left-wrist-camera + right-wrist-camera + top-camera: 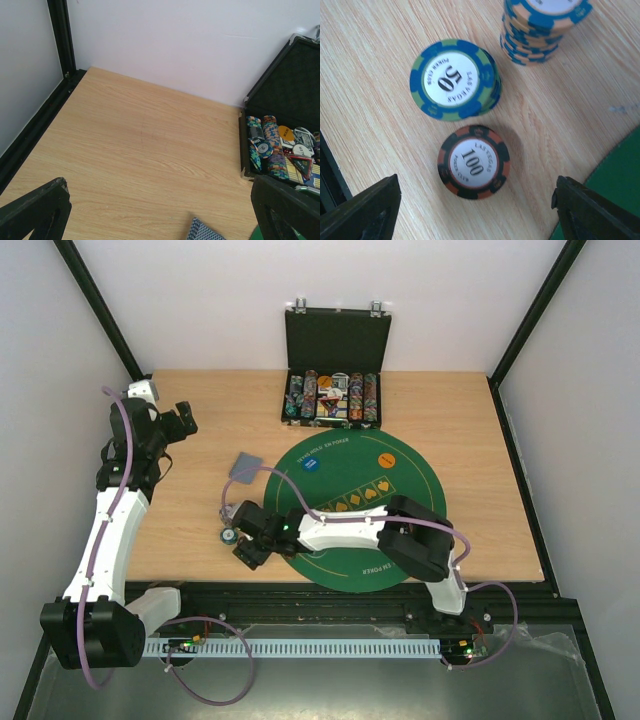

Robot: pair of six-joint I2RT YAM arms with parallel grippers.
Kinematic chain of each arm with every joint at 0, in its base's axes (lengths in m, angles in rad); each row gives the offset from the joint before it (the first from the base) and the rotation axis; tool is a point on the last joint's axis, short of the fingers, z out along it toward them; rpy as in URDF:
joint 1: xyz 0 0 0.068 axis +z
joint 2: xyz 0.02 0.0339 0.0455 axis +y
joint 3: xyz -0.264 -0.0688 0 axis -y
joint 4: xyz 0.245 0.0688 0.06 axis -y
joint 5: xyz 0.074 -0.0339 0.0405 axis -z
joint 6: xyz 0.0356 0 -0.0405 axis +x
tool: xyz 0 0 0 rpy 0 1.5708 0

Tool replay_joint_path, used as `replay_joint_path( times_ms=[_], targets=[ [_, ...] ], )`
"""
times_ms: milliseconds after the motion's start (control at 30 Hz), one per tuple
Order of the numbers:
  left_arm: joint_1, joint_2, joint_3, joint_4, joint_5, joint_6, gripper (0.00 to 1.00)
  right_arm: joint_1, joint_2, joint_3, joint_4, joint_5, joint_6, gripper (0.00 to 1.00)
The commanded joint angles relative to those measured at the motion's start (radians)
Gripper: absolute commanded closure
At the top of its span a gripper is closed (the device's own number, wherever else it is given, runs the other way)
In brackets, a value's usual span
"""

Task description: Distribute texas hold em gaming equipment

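Three short stacks of striped poker chips lie on the wood left of the green mat (355,502): a black-orange "100" stack (474,162), a blue-green "50" stack (452,80) and a blue-orange stack (540,25). My right gripper (475,215) is open and empty just above them, with the 100 stack between its fingers (365,212); it also shows in the top view (240,545). Grey-blue-backed cards (245,467) lie near the mat's left edge and also show in the left wrist view (205,232). A blue button (310,464) and an orange button (383,457) rest on the mat. My left gripper (183,420) is open and empty at the far left.
The open black case (335,370) with chip rows stands at the back, against the wall; it also shows in the left wrist view (280,145), with a red-black triangular piece (300,164) inside. Black frame rails run along both sides of the table.
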Motion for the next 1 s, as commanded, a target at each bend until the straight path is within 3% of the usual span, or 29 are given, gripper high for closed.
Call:
replay_joint_path(
  times_ms=[0,633,967],
  targets=[
    [0.003,0.008,-0.009,0.019,0.009,-0.008,0.00,0.003,0.049,0.049,0.010,0.002,-0.033,0.19],
    [0.003,0.010,-0.007,0.018,0.010,-0.008,0.01,0.004,0.115,0.102,-0.003,0.008,-0.048,0.54],
    [0.003,0.012,-0.006,0.018,0.013,-0.008,0.00,0.005,0.067,0.086,0.000,0.015,-0.046,0.60]
  ],
)
